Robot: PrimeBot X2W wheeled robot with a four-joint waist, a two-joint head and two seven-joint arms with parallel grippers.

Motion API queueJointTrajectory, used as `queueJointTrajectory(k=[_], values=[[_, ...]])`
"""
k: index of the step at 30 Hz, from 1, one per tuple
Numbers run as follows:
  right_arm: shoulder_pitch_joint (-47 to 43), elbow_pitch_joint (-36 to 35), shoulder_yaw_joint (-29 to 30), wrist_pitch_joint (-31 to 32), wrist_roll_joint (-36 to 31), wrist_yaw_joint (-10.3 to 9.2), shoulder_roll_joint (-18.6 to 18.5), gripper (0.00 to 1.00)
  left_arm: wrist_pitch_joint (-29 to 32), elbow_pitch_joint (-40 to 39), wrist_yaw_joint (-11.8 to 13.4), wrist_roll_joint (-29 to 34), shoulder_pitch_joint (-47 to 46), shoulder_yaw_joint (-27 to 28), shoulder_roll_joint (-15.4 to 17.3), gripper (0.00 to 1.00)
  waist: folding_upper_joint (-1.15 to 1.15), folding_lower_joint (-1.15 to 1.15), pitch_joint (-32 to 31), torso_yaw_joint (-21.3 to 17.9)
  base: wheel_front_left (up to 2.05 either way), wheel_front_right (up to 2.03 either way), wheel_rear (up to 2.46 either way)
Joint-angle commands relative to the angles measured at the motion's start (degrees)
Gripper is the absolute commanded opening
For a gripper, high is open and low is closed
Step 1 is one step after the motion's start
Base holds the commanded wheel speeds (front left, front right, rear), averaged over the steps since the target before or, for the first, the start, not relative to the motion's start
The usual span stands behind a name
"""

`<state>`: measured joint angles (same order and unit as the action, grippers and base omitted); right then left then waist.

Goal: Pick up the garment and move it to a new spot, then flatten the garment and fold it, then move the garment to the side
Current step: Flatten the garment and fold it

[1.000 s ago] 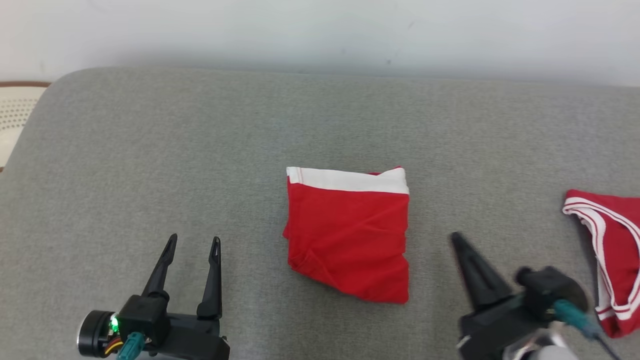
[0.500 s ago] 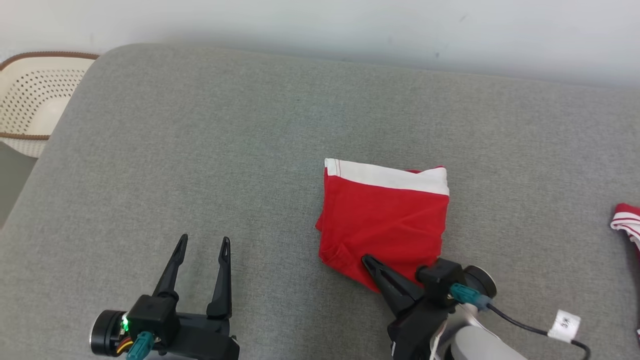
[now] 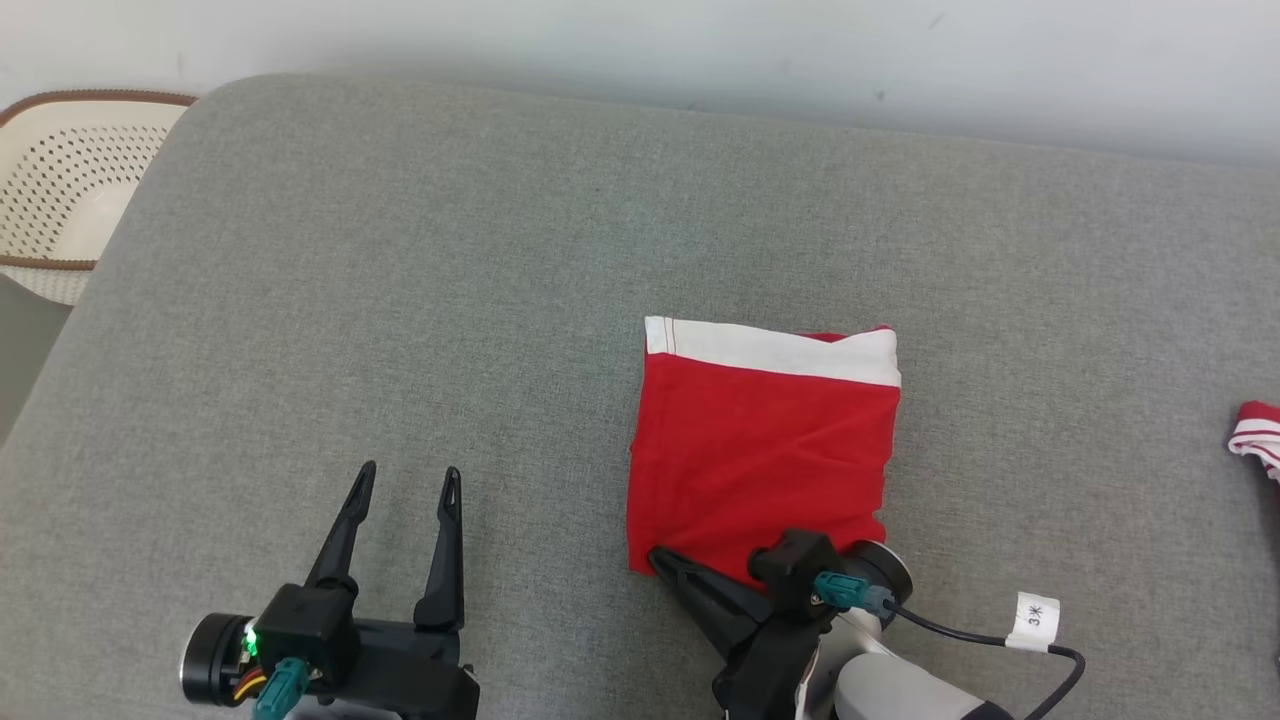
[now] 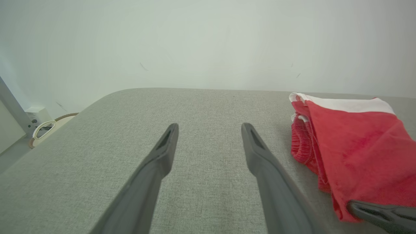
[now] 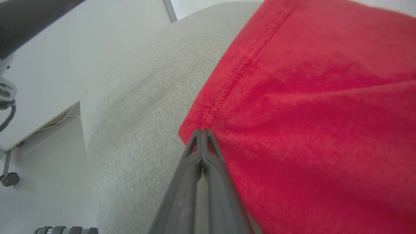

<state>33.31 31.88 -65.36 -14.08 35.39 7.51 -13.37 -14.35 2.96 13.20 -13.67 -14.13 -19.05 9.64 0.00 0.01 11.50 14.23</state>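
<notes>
The folded red garment [image 3: 765, 450] lies in the middle of the grey cushion [image 3: 400, 300]. The right gripper [image 3: 657, 555] is closed, with its tips touching the near left corner of the garment. The left gripper [image 3: 410, 468] stands open above the cushion, apart to the left.

The garment [image 3: 765, 450] is laid on the cushion [image 3: 400, 300], right of centre; a basket [image 3: 60, 190] is set beyond its left edge, a second garment [image 3: 1258, 438] far right

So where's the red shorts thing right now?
In the head view the folded red garment lies right of centre on the grey cushion, with the shut right gripper at its near left corner.
</notes>
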Motion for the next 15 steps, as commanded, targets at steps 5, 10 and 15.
queueJointTrajectory(k=[5, 10, 15], values=[[0.03, -3.29, 1.58, -1.1, 3.75, -0.05, -1.63, 0.0, -0.41, 0.48, 0.2, -0.37, 0.88, 0.37, 0.64, 1.0, 0.0, -0.01, -1.05, -1.0, 0.0, 0.0, 0.0], [-4.25, -10.26, 13.06, -1.13, 3.86, -0.05, -3.75, 0.0, -0.28, 0.07, 0.41, -0.56, 1.31, 0.77, 1.39, 1.0, 0.0, -0.01, -1.99, -2.81, 0.0, 0.0, 0.0], [-8.63, -14.82, 24.19, -1.15, 0.69, -0.05, -4.6, 0.0, 0.29, -0.26, 0.45, -0.57, 1.6, 0.78, 2.05, 1.0, 0.0, -0.01, -2.85, -4.15, 0.0, 0.0, 0.0]])
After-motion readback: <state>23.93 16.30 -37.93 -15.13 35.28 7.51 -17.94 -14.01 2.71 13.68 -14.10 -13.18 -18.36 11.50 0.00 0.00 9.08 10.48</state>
